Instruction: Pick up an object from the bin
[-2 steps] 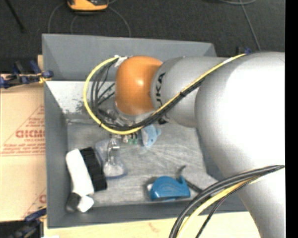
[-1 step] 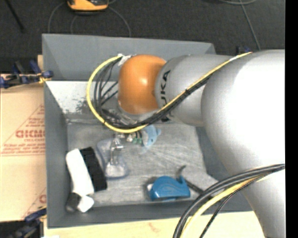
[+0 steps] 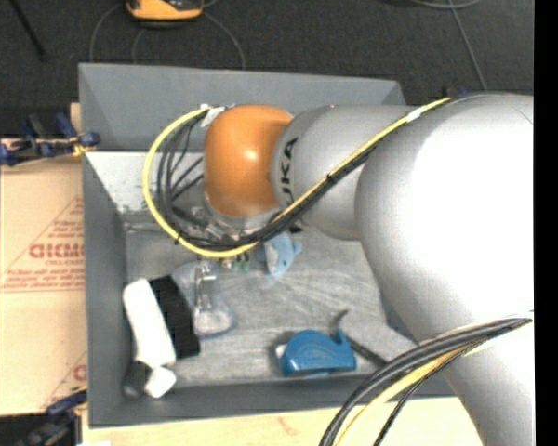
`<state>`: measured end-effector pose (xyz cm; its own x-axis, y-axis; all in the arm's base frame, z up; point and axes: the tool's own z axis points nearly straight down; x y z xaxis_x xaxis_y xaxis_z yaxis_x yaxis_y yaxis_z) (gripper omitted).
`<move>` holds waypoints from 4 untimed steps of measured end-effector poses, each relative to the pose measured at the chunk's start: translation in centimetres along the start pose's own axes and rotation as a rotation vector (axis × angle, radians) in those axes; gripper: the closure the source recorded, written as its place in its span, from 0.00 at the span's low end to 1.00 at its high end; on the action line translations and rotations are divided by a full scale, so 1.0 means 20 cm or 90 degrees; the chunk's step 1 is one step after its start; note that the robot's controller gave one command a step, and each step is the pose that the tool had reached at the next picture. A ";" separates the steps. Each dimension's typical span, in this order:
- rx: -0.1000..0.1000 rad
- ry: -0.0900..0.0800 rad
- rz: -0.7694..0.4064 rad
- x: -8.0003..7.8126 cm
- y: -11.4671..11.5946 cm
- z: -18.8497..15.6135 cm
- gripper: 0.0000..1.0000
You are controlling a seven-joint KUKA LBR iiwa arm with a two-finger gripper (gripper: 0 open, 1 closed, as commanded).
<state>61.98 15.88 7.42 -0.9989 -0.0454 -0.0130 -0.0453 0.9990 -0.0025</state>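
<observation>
Gripper [image 3: 205, 300] hung low in the left-centre of the frame, beneath the arm's orange cover [image 3: 246, 161], its tip right over a small clear piece [image 3: 212, 321], glassy in look, on the floor of the bin [image 3: 102, 249]. How wide it stood could not be told, nor whether it had anything in its hold. Just left of the clear piece lay a white-and-black block [image 3: 158, 328]. A blue rounded case [image 3: 316, 352] sat apart toward the lower middle, and a pale blue scrap [image 3: 281, 254] lay above. The clear piece was probably light, stiff and slick, likely to squirt sideways under a pinch. A hold across its narrow middle, clear of the white-and-black block, seemed the safer choice. Its exact outline was hard to make out.
</observation>
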 end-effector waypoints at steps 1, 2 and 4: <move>-0.006 0.005 -0.030 -0.05 -0.01 0.00 0.00; -0.006 0.001 -0.043 -0.08 -0.19 0.00 0.00; -0.004 0.006 -0.044 -0.09 0.13 0.00 0.00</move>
<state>63.74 18.48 7.38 -0.9934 -0.1147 -0.0044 -0.1147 0.9934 0.0026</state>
